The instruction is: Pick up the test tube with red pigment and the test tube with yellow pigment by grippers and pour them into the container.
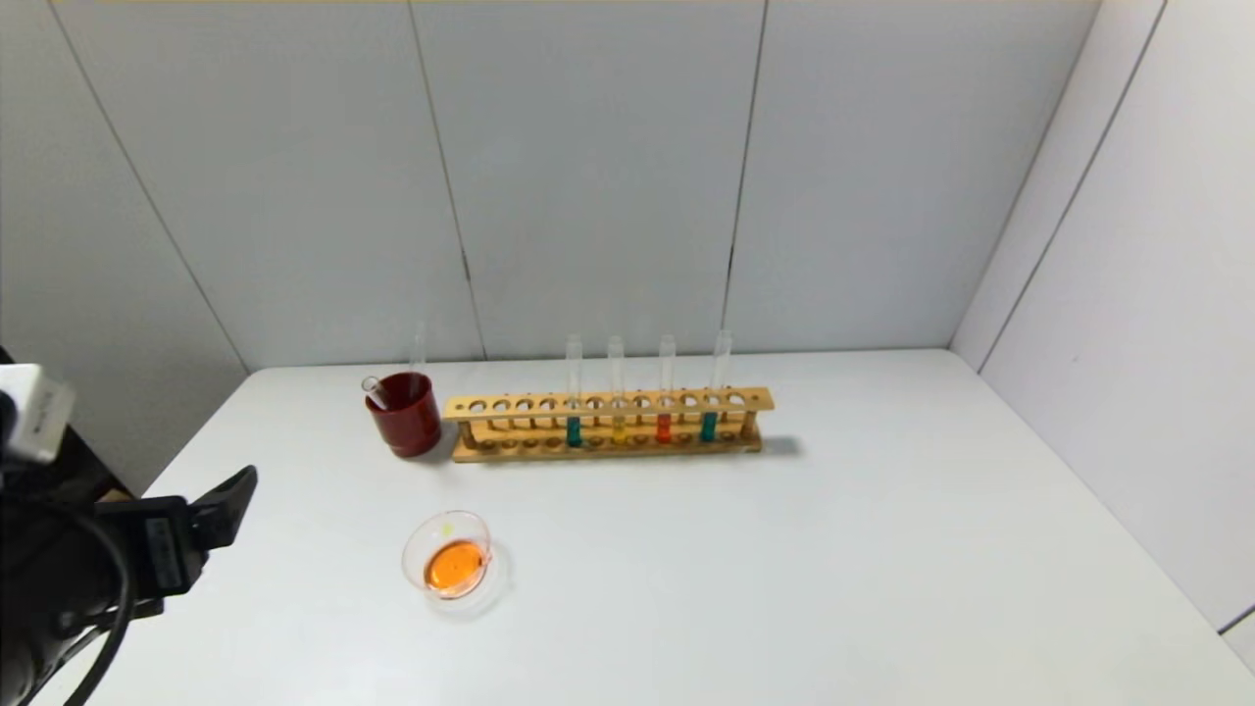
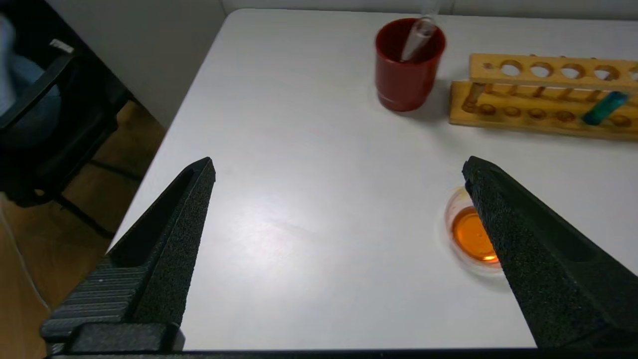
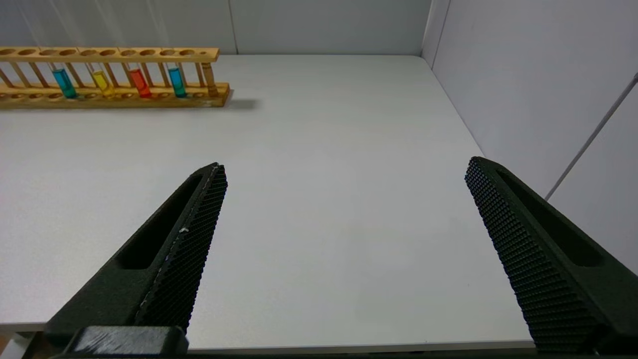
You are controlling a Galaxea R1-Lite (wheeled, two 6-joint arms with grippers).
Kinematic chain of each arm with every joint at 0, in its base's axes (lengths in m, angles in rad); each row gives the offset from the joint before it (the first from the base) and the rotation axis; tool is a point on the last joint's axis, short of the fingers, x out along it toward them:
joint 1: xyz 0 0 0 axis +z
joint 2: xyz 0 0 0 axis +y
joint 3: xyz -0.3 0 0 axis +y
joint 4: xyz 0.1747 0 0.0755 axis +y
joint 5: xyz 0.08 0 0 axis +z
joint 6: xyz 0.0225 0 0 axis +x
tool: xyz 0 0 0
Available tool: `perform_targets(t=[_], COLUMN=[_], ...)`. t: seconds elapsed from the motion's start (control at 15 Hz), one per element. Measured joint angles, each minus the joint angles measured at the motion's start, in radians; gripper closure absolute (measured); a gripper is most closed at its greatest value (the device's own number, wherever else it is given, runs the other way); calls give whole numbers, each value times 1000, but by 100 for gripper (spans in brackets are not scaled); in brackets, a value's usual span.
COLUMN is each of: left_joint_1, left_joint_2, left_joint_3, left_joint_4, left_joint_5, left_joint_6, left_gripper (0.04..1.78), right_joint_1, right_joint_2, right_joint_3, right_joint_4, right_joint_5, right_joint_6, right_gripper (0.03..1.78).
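left hand (image 2: 339,169) released, empty, well apart from container (image 1: 447,555) | right hand (image 3: 344,169) released, well apart from red tube (image 3: 140,83)

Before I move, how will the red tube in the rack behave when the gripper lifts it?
The red tube looks like thin smooth glass, so it is probably slippery and fragile; grip gently. It stands upright in the wooden rack, so it should lift straight out. With only a short column of liquid, it is likely light, and, being round, would roll if laid down.

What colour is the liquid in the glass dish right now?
Orange, pooled in the container. Clearest in the head view; the left gripper's finger partly hides it in the left wrist view.
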Motion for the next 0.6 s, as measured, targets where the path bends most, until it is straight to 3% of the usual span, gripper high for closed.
perform_targets(t=[0.4, 0.6], left_joint_1=[204, 301], left_joint_2=[-377, -571], left_joint_3=[58, 104], left_joint_4=[256, 313], left_joint_5=[-5, -52], left_joint_6=[33, 91], left_gripper=[7, 7], right_joint_1=[0, -1], right_joint_2=[0, 0], right_joint_3=[0, 0], right_joint_4=[0, 0], right_joint_5=[0, 0], right_joint_6=[0, 0], right_gripper=[6, 6])
